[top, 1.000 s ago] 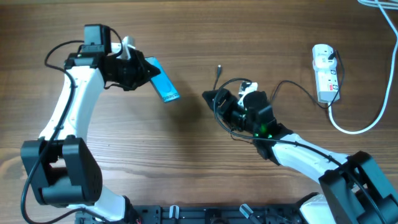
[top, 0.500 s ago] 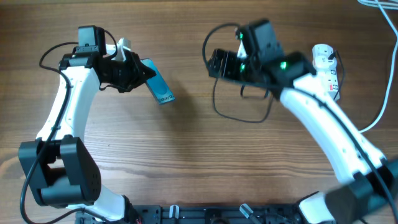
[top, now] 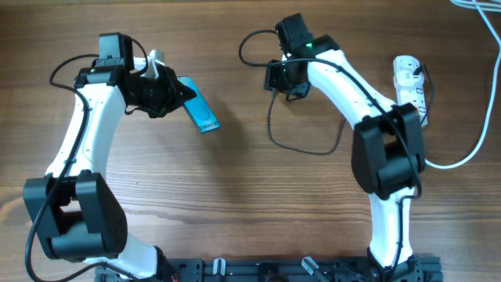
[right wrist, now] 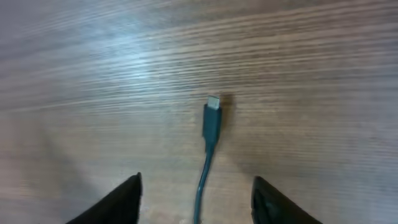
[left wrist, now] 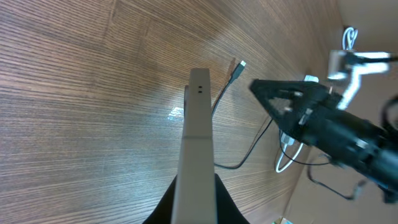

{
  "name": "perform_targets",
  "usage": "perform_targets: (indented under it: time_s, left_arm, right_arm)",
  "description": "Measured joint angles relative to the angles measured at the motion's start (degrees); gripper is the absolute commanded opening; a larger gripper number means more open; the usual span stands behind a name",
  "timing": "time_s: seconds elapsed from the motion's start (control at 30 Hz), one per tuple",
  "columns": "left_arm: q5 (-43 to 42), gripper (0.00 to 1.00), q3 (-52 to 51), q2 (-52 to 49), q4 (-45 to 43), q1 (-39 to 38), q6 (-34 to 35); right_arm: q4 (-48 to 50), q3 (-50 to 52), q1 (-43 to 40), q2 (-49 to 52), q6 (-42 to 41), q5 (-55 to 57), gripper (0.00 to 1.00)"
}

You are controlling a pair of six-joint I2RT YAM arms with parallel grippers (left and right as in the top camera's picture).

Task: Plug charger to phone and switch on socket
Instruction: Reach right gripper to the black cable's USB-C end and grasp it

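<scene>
Wooden worktop [top: 235, 204] carries the charger's [top: 313, 150] slack loop, its connector tip [right wrist: 212, 115] lying free between the right gripper's [right wrist: 196, 190] spread fingers. Left gripper [top: 174, 95] pinches the phone [top: 201, 113]. Nothing is plugged into the phone yet, and farther off the socket [top: 410, 90] awaits switching.

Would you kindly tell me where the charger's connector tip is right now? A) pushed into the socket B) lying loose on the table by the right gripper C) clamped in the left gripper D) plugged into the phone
B: the connector tip lies bare on the table ahead of the open right gripper, and the left gripper holds only the phone.
</scene>
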State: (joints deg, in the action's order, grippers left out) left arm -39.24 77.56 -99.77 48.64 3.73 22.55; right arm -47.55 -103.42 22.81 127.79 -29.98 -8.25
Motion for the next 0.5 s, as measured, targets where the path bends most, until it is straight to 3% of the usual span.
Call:
perform_targets:
  time_s: [0.3,0.43,0.5]
  left_arm:
    - [0.0,0.04,0.0,0.0,0.3,0.0,0.0]
    - [0.0,0.04,0.0,0.0,0.5,0.0,0.0]
    - [0.0,0.04,0.0,0.0,0.7,0.0,0.0]
  right_arm:
    - [8.1,0.3,0.0,2.7,-1.4,-0.3,0.27]
    - [9.3,1.3,0.0,3.2,-2.8,-0.1,0.26]
    - [8.8,1.3,0.0,3.5,-3.8,1.3,0.3]
